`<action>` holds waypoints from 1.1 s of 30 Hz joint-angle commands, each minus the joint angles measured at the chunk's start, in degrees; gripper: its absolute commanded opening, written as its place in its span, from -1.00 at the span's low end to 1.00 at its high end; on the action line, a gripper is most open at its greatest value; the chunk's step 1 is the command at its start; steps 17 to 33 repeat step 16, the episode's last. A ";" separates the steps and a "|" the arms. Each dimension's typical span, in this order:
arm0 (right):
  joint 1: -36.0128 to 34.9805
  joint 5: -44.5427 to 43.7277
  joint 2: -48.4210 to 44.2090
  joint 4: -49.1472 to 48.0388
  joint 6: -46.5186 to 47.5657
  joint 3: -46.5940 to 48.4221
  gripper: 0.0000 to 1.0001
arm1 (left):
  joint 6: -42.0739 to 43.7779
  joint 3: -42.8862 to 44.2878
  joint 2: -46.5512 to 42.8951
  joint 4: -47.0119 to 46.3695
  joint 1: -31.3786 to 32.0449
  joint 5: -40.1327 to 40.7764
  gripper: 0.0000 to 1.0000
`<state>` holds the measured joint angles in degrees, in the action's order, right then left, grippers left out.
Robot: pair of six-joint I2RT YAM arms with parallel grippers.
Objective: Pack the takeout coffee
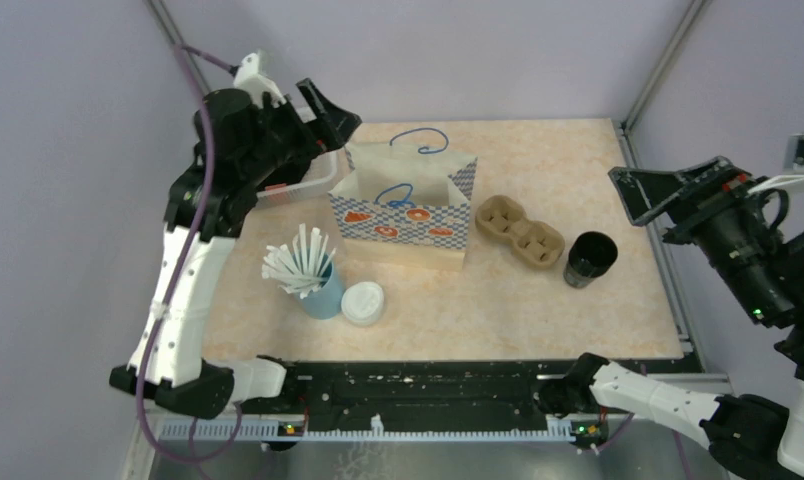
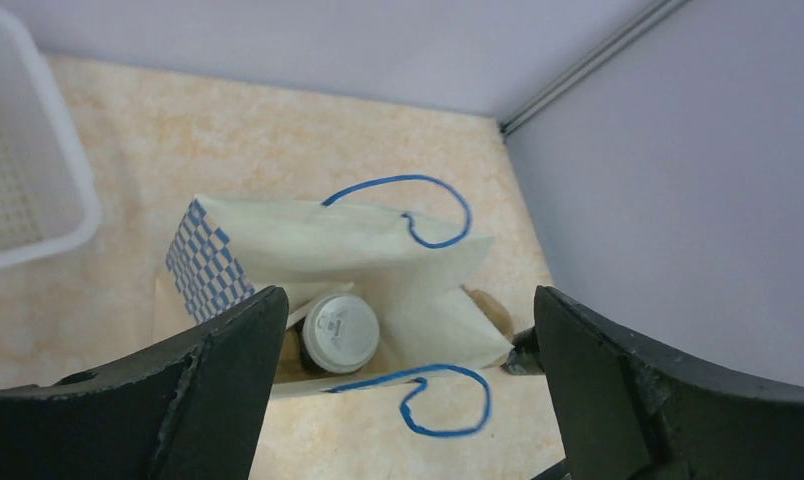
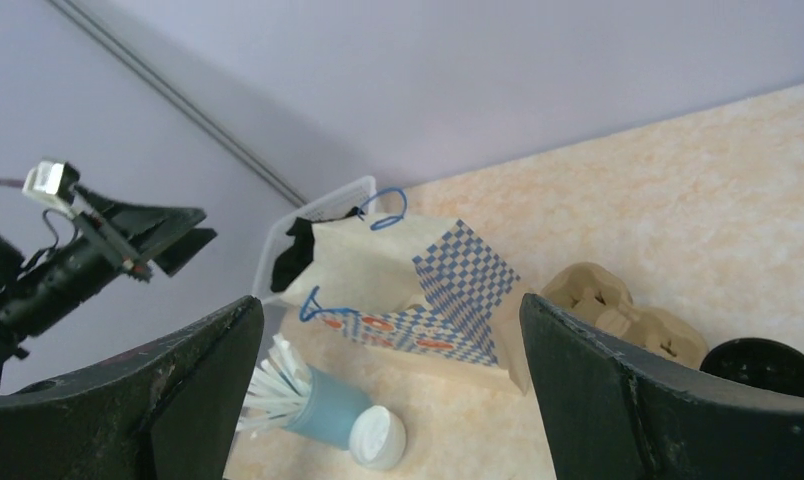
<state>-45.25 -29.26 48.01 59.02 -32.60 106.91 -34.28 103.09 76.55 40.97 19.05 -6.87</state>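
**Q:** How do your claws stand?

**A:** Both are spread wide with nothing between the fingers. My left claw (image 2: 408, 300) hangs over the far left part of the tabletop (image 1: 538, 300), up beside the paper bag (image 1: 408, 215) and looking down into its mouth. My right claw (image 3: 388, 305) is raised out past the right edge, well apart from everything on the tabletop.

**Q:** What else is around, biggest first?

**A:** The bag stands open near the far edge, about midway along it. Its side panels are checked blue, and two blue cord handles (image 2: 398, 180) loop over its mouth. A white basket (image 1: 308, 185) sits in the far left corner, just beside the bag. A cardboard cup carrier (image 1: 519, 230) lies just beside the bag's right end. In front of the bag, left of the middle, a light blue cup (image 1: 323, 295) holds white straws (image 1: 298, 262). A lidless black cup (image 1: 590, 258) stands just beside the carrier, toward the right edge. A loose white lid (image 1: 363, 303) lies right against the blue cup.

**Q:** And the takeout coffee?

**A:** The takeout coffee (image 2: 340, 332) is upright inside the bag, lid up, close to one checked side panel.

**Q:** What stands in the way of it?

**A:** The bag's paper walls enclose it, and in my left wrist view the nearer handle curves just beside its lid. Something brown sits next to it in the bag, but I cannot tell what it is.
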 commanded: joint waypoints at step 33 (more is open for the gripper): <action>-0.33 -2.64 -1.28 -3.83 0.35 3.69 0.97 | 1.42 0.99 -14.08 -13.31 -0.24 -11.08 0.97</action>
